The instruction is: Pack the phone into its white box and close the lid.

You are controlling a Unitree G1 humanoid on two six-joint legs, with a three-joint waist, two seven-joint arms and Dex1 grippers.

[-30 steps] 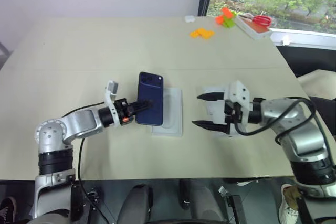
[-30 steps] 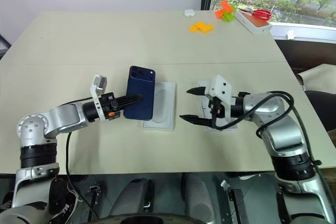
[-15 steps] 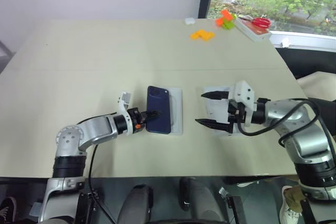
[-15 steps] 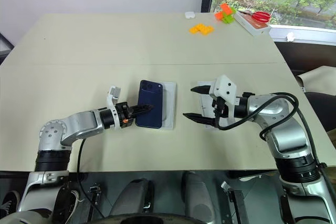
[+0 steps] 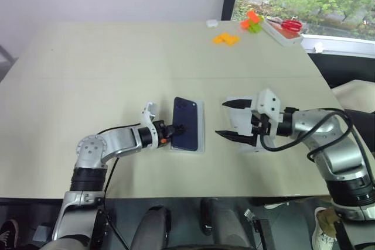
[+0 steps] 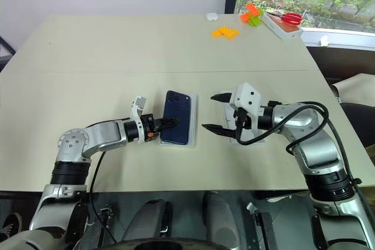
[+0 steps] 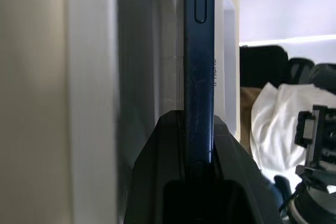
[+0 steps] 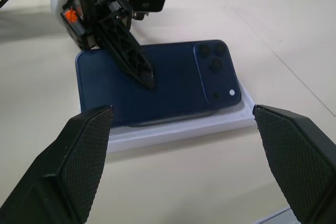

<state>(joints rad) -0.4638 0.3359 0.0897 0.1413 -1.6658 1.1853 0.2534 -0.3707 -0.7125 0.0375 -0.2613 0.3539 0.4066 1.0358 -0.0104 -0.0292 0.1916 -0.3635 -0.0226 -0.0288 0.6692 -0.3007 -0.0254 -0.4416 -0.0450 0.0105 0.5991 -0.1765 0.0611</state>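
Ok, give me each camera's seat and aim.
Left eye, right eye: on the head, looking down the table; both arms show.
Left wrist: along the left gripper, shut on the phone's edge.
Right wrist: between the open right gripper's fingers, at the phone on the white box.
Shared: phone, left gripper.

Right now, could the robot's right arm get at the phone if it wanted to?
Probably yes. The right gripper hangs beside the phone with its jaws wide open and bare table between them. But the left gripper is clamped on the phone's left edge.
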